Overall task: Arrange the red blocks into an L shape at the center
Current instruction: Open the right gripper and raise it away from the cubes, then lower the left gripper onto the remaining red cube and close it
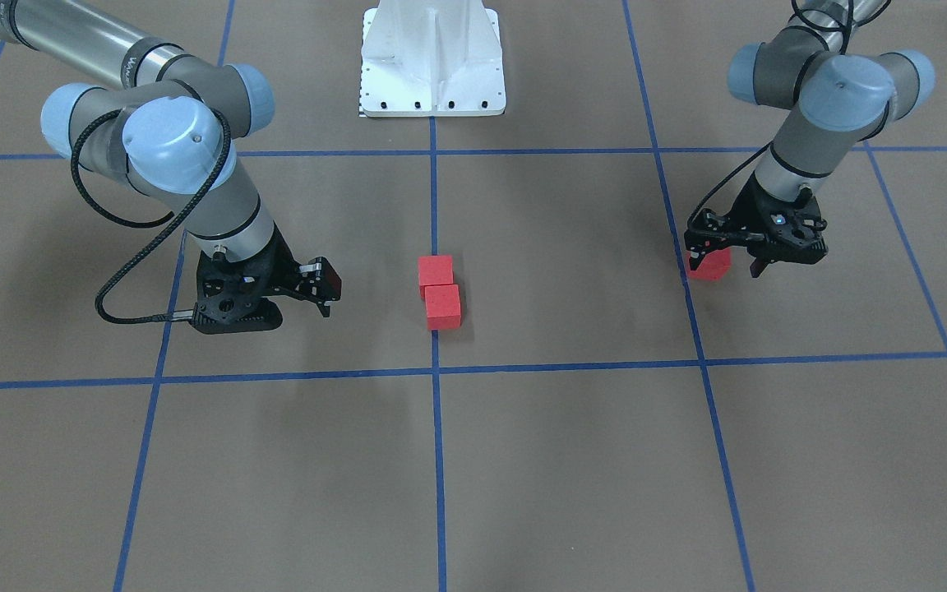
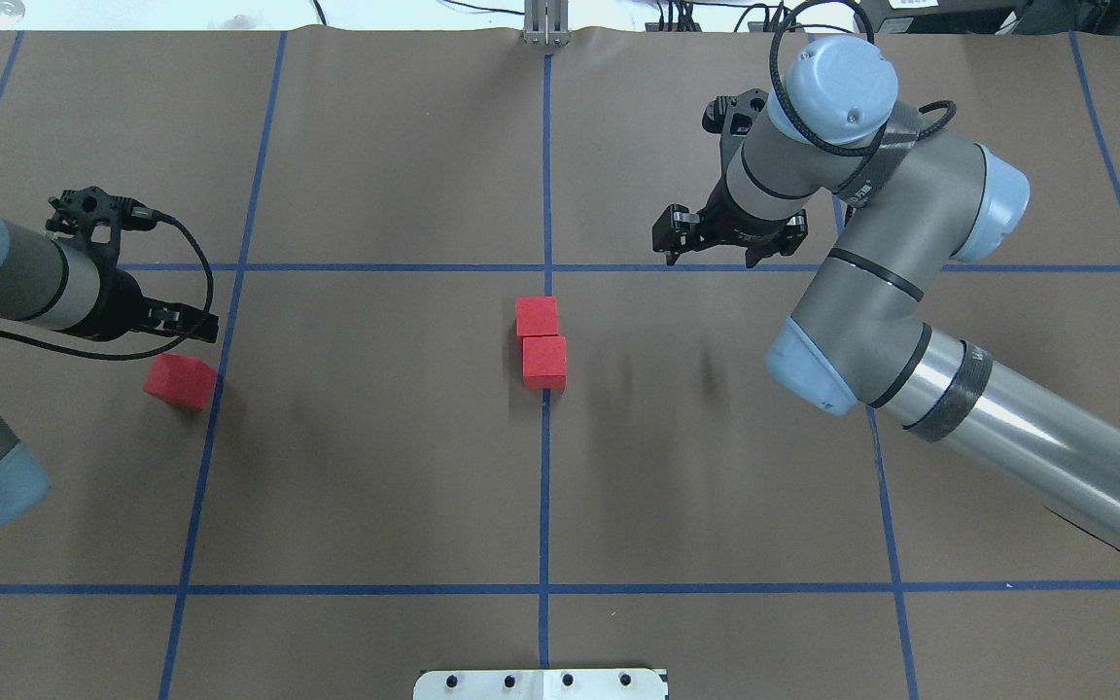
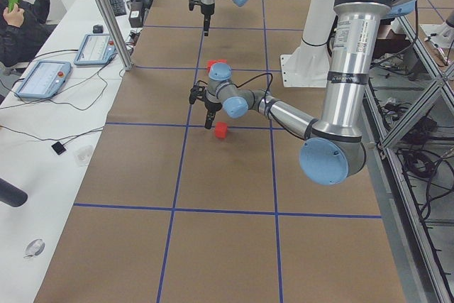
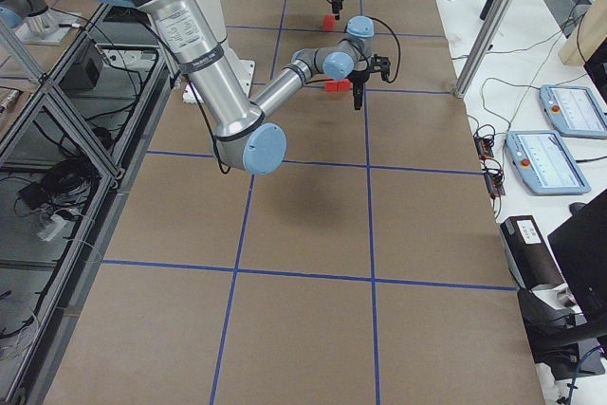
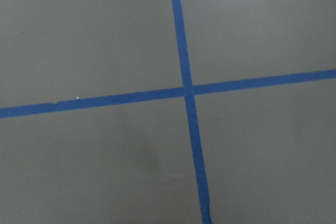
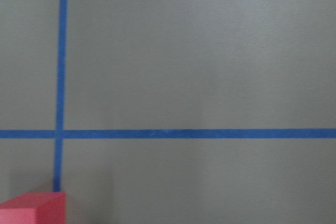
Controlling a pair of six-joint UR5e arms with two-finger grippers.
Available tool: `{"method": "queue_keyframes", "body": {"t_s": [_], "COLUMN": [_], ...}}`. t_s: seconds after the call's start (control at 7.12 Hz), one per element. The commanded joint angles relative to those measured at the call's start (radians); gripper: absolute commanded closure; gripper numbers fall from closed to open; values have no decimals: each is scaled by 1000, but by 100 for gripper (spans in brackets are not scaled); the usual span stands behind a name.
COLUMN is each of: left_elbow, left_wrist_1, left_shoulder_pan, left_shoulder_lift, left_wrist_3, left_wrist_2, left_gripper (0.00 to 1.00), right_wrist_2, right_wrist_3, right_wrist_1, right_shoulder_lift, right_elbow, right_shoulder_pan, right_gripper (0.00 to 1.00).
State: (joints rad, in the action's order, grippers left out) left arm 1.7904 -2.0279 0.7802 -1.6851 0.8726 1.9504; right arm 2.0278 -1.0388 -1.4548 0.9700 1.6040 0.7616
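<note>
Brown worktop gridded with blue tape, two red blocks (image 2: 541,340) lying touching on the middle line at the center (image 2: 482,335), third red block (image 2: 180,380) sitting just beside the spread, empty left gripper (image 2: 181,321), right gripper (image 2: 720,233) hovering released, holding nothing.

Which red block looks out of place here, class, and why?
The lone red block sits far from the center pair, beside the left gripper near a blue line. The pair's two blocks touch but are slightly offset, not flush.
</note>
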Motion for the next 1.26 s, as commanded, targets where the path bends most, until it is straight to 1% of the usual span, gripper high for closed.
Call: {"method": "queue_keyframes", "body": {"t_s": [0.0, 0.14, 0.7, 1.12], "left_elbow": [-2, -2, -9, -23], "left_wrist_1": [-2, -5, -5, -5], "left_shoulder_pan": [-25, -27, -67, -70], "left_shoulder_lift": [10, 27, 30, 30], "left_wrist_3": [-4, -6, -4, -4], "left_wrist_2": [-14, -16, -21, -21], "left_gripper": [0, 0, 0, 2], "right_wrist_2": [-1, -1, -3, -3], "right_wrist_3": [2, 2, 2, 2], "right_wrist_1": [2, 2, 4, 4], "right_shoulder_lift": [7, 9, 9, 10], "right_elbow": [1, 1, -1, 1], "right_shoulder_pan": [1, 1, 1, 2], "right_gripper": [1, 1, 1, 1]}}
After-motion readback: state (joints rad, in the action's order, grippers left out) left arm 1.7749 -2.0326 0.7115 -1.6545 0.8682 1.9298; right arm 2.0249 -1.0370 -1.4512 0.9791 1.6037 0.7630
